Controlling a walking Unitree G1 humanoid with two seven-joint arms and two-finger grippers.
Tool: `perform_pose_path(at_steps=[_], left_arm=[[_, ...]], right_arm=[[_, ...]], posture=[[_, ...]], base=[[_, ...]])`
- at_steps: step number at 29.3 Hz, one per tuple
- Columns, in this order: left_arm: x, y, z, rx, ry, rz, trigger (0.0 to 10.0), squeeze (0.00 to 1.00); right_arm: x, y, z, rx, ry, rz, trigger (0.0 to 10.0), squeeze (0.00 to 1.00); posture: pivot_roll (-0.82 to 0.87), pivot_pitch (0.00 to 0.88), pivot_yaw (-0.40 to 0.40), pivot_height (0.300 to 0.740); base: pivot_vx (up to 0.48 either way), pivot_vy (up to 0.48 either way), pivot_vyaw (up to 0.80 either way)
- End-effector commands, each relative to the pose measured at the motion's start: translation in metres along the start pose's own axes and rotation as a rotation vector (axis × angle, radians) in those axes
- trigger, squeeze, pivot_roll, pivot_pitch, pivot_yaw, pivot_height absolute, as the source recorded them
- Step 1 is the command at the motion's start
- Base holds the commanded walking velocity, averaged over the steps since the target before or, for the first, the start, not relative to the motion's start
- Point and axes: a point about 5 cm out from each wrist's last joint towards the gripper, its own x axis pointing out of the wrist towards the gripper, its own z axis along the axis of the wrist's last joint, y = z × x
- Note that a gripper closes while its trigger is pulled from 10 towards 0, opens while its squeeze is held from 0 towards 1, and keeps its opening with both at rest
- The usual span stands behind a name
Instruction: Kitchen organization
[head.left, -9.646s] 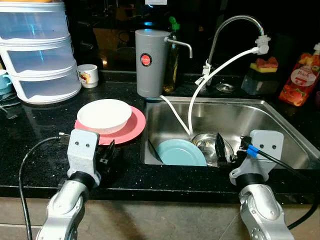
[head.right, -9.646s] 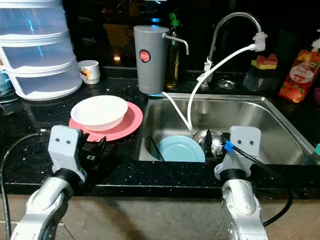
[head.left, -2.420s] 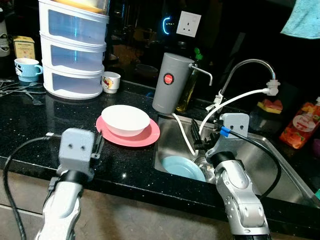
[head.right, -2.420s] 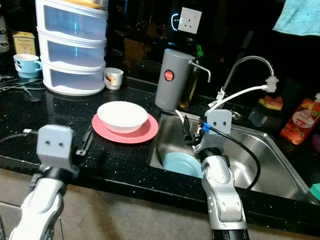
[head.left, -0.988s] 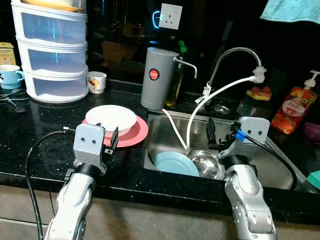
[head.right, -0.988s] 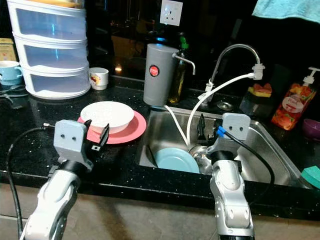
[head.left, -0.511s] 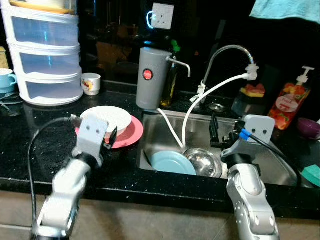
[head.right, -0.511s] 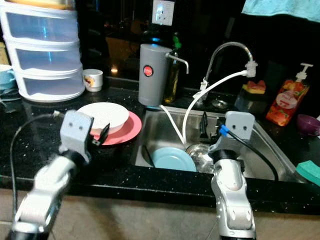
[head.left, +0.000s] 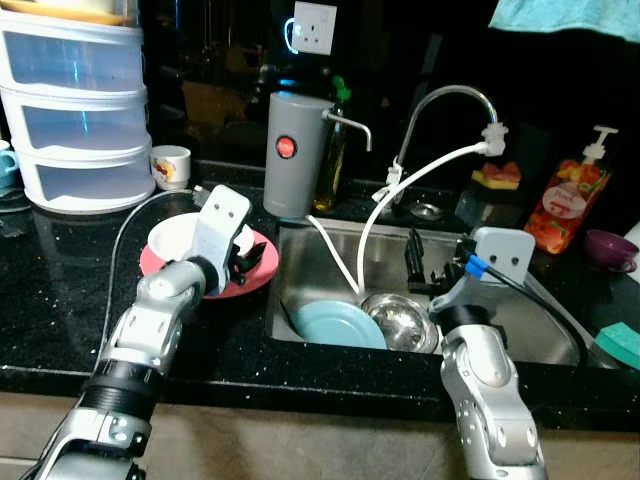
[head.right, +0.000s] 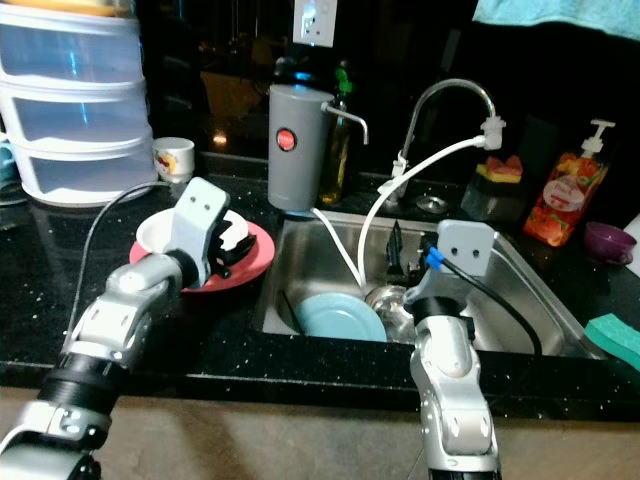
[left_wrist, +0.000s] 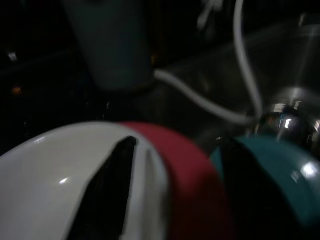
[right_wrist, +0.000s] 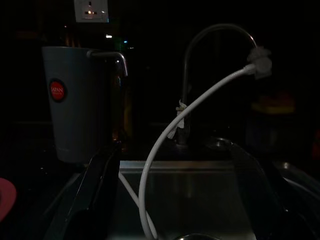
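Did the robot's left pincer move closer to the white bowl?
Yes. The left pincer has come forward from the counter's front edge to the white bowl on the pink plate, one finger over the bowl's rim.

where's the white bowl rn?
In the left eye view the white bowl sits on the pink plate on the black counter, left of the steel sink, with the left gripper at its rim.
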Motion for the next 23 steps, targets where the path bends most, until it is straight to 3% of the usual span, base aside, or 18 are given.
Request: perform_pose_path(at_steps=[1, 6, 7, 12, 18, 19, 20, 21, 22, 23], left_arm=[[0.002, 0.008, -0.003, 0.043, 0.041, -0.004, 10.0, 1.00], [0.006, 0.019, -0.005, 0.075, 0.101, -0.017, 10.0, 1.00], [0.009, 0.022, -0.009, 0.061, 0.130, -0.014, 10.0, 0.00], [0.010, 0.025, -0.015, 0.061, 0.183, -0.020, 10.0, 0.00], [0.007, 0.030, -0.023, 0.116, 0.261, -0.051, 10.0, 0.00], [0.006, 0.031, -0.026, 0.131, 0.282, -0.057, 8.2, 0.00], [0.006, 0.031, -0.028, 0.142, 0.295, -0.061, 5.2, 0.00], [0.006, 0.031, -0.028, 0.142, 0.295, -0.061, 5.2, 0.00], [0.006, 0.031, -0.030, 0.157, 0.309, -0.062, 2.0, 0.00], [0.006, 0.031, -0.033, 0.178, 0.322, -0.057, 0.3, 0.00]], right_arm=[[-0.003, -0.002, -0.002, -0.005, 0.007, -0.016, 10.0, 0.00], [-0.003, -0.002, -0.002, -0.001, 0.007, -0.025, 10.0, 0.00], [-0.003, -0.001, -0.002, 0.001, 0.005, -0.024, 10.0, 0.00], [-0.002, 0.000, -0.002, 0.007, 0.002, -0.021, 10.0, 0.00], [-0.003, 0.002, -0.003, 0.012, 0.005, -0.022, 10.0, 0.00], [-0.004, 0.002, -0.004, 0.012, 0.007, -0.023, 10.0, 0.00], [-0.004, 0.002, -0.004, 0.012, 0.009, -0.023, 10.0, 0.00], [-0.004, 0.002, -0.004, 0.012, 0.009, -0.023, 10.0, 0.00], [-0.004, 0.002, -0.004, 0.012, 0.010, -0.023, 10.0, 0.00], [-0.004, 0.002, -0.005, 0.011, 0.012, -0.021, 10.0, 0.00]], posture=[[0.07, 0.000, -0.095, 0.740], [0.08, 0.000, -0.096, 0.740], [0.08, 0.000, -0.094, 0.740], [0.08, 0.000, -0.091, 0.740], [0.09, 0.000, -0.087, 0.740], [0.09, 0.000, -0.087, 0.740], [0.09, 0.000, -0.090, 0.740], [0.09, 0.000, -0.090, 0.740], [0.09, 0.000, -0.094, 0.740], [0.10, 0.000, -0.098, 0.740]], base=[[0.000, 0.000, 0.00], [0.000, 0.000, 0.00], [0.000, 0.000, 0.00], [0.000, 0.000, 0.00], [0.000, 0.000, 0.00], [0.000, 0.000, 0.00], [0.000, 0.000, 0.00], [0.000, 0.000, 0.00], [0.000, 0.000, 0.00], [0.000, 0.000, 0.00]])
